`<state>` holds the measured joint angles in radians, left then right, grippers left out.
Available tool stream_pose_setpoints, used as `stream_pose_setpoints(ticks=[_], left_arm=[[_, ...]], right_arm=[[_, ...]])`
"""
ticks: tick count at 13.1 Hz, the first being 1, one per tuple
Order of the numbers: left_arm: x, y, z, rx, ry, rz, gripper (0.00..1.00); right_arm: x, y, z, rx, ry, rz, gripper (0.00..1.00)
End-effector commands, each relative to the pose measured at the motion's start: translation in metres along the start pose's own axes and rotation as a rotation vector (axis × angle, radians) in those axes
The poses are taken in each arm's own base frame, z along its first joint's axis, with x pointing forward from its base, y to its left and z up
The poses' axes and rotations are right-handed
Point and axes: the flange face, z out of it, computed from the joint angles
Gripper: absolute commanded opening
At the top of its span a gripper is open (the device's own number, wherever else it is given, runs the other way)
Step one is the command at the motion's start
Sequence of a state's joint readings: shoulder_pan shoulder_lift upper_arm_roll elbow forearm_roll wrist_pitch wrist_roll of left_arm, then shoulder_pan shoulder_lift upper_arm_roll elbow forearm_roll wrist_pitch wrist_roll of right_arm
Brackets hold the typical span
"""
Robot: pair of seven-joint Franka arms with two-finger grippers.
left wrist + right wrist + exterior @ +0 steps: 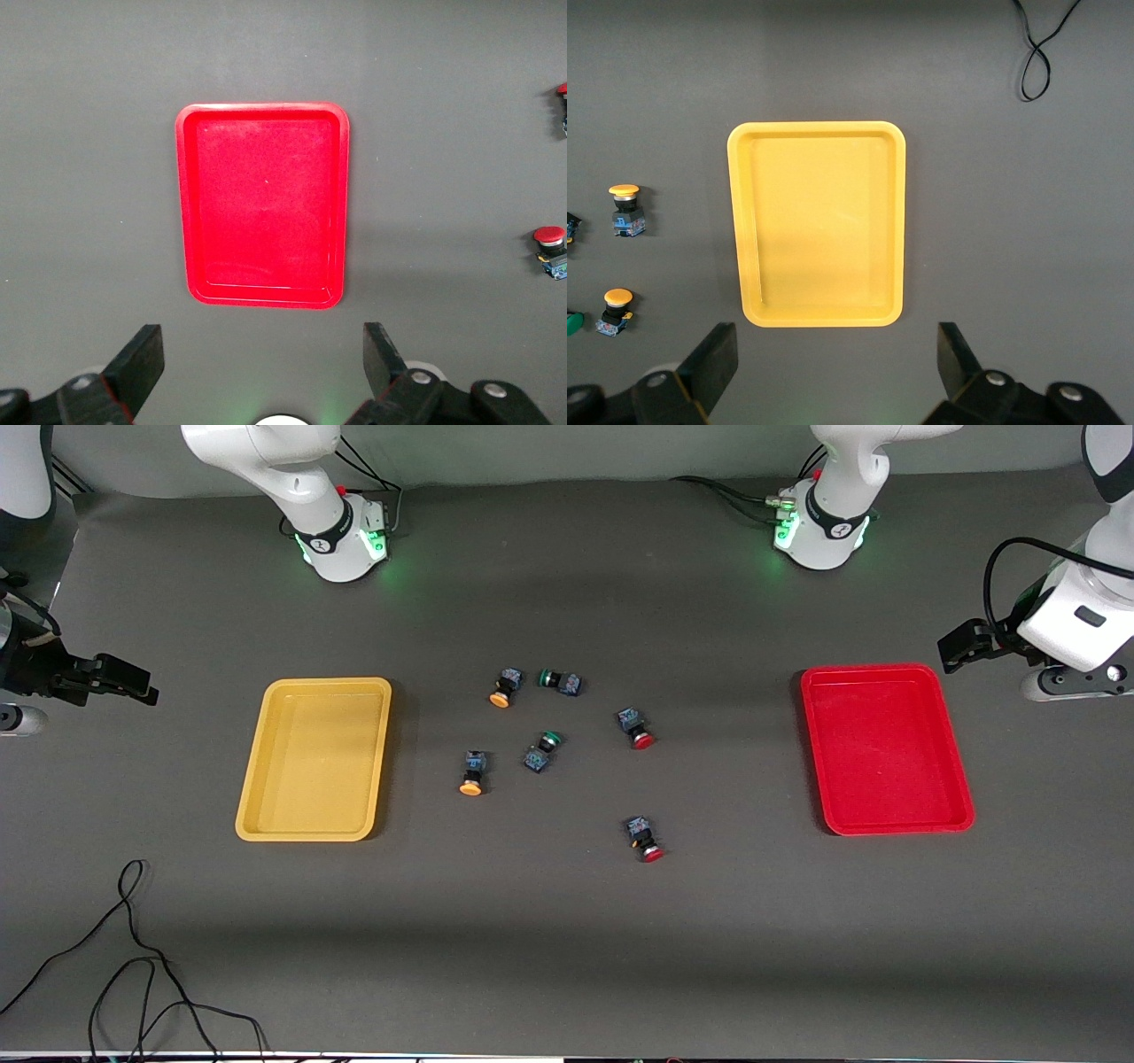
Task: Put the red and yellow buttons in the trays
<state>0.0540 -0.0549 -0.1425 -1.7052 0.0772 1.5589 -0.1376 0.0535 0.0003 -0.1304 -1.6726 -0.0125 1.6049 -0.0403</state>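
Red tray (886,748) at left arm's end, yellow tray (314,760) at right arm's end, both bare, red and yellow buttons (500,688) w/ green ones (558,681) scattered on table (567,939) between trays, left gripper (261,367) jaws wide apart, holding nothing, over table beside red tray, right gripper (833,367) likewise beside yellow tray.

In the left wrist view, the left arm's black two-finger gripper (261,363) is cut off by the picture's edge, so only its finger ends show, and one small red-capped push-button switch (563,89) off to the side of it is sliced by the edge too. In the right wrist view, a small green-capped switch (572,322) near the right arm's black two-finger gripper (837,365) shows only a sliver. The thin black cable (1039,49) past the flat yellow plastic tray (816,135) runs out of the picture.
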Motion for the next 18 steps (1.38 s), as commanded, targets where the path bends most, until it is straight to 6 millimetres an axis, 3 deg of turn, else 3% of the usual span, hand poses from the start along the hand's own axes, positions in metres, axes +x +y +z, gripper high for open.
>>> stream_pose_setpoints(ticks=[1, 7, 9, 10, 12, 14, 17, 18], left_arm=[[-0.005, 0.000, -0.004, 0.001, -0.010, -0.006, 1.00], [-0.003, 0.001, -0.002, -0.001, -0.013, -0.005, 1.00], [-0.002, 0.002, -0.005, -0.005, 0.005, -0.002, 1.00], [-0.002, 0.003, -0.009, -0.006, 0.014, 0.000, 1.00], [0.005, 0.006, 0.001, -0.004, -0.008, 0.006, 1.00], [0.005, 0.006, 0.001, 0.000, -0.017, 0.006, 1.00], [0.004, 0.000, -0.012, -0.004, 0.008, -0.004, 1.00], [0.004, 0.005, -0.010, 0.000, 0.001, -0.011, 1.00]], right_arm=[[-0.007, 0.000, -0.004, -0.016, 0.003, -0.020, 1.00], [-0.004, -0.005, 0.003, -0.004, -0.015, -0.026, 1.00], [-0.004, -0.016, 0.011, 0.022, -0.028, -0.042, 1.00], [-0.007, -0.042, 0.020, 0.020, -0.025, -0.075, 1.00], [-0.018, -0.062, 0.039, 0.029, -0.007, -0.017, 1.00], [-0.038, -0.113, 0.061, 0.047, -0.001, 0.058, 1.00], [-0.077, -0.216, 0.100, 0.051, 0.025, 0.214, 1.00], [-0.093, -0.259, 0.110, 0.059, 0.039, 0.260, 1.00]])
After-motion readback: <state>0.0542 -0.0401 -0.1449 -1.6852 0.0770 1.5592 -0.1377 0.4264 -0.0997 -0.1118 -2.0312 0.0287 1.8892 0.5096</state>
